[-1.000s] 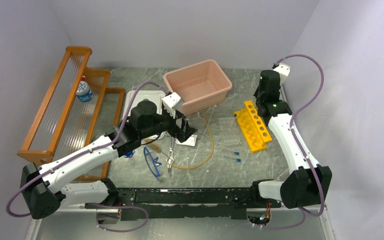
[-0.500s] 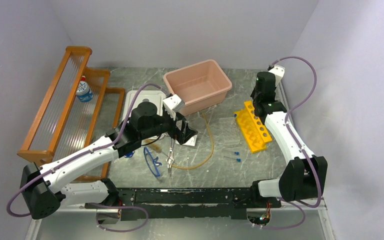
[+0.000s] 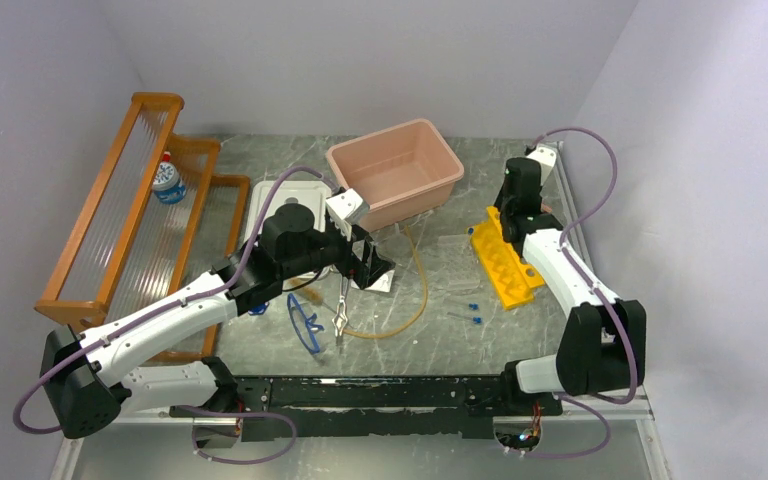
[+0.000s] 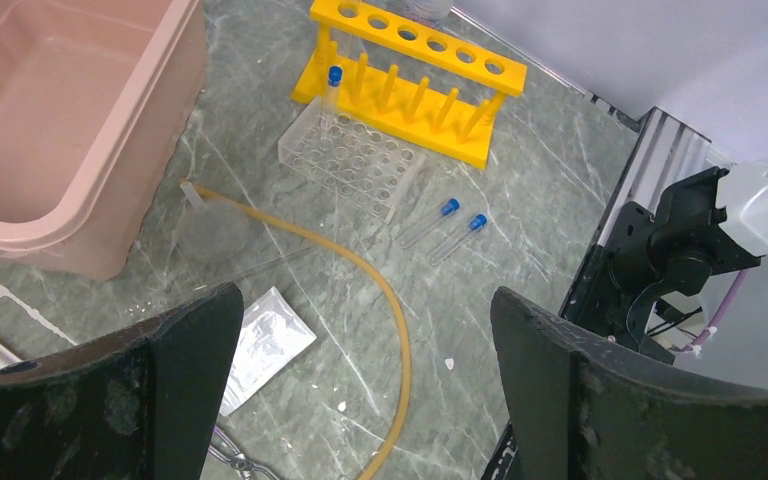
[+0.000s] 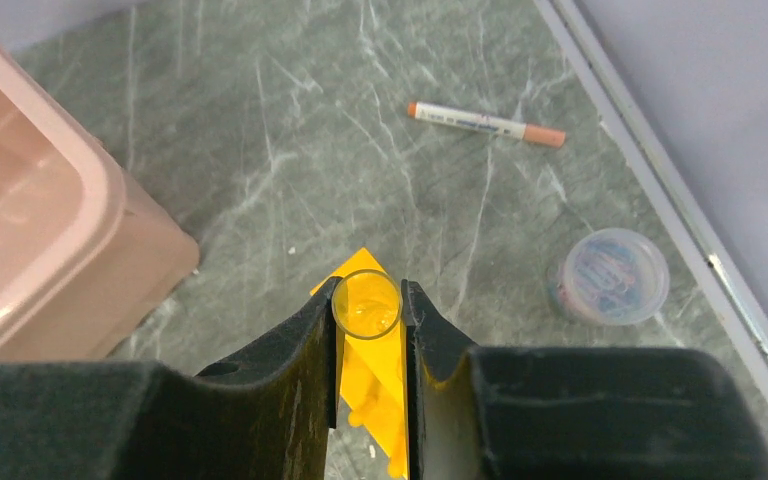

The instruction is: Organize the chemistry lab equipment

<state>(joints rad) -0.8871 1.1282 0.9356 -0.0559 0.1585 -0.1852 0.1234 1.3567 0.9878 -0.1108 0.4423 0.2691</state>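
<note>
Containers: the pink tub [image 3: 395, 165] stands at the far middle of the worktop [image 3: 440, 345], and its inside shows only its own pink floor. Just right of it, the clear rack [image 4: 352, 160] carries one upright capped tube [image 4: 332, 92] at its far corner, blue cap up. Beside that, the yellow rack [image 3: 505, 265] stands with its long axis running near to far, a row of round holes in its top bar. The wooden shelf [image 3: 110, 215] on the left carries a small bottle [image 3: 167, 180] on its middle step. A round lidded pot [image 5: 610, 275] sits by the right wall, near a pen [image 5: 485, 123] that lies flat.

The right hand [image 5: 370, 310] is clenched on a clear tube [image 5: 367, 297], held upright above the far end of the yellow rack and seen straight down its open mouth.

The left hand [image 4: 365, 300] is released, its fingers [image 4: 190, 370] spread wide, hovering above the white packet [image 4: 265, 345] and the tan rubber tube [image 4: 385, 300]. That tube curves in a long arc from the tub's near wall toward the near edge. Two loose blue-capped tubes [image 4: 430, 222] lie side by side between the arc and the yellow rack, parallel, long axes across the worktop, caps toward the right. The forceps [image 3: 340, 305] lie near to far, with the safety glasses [image 3: 305, 322] just to their left.
</note>
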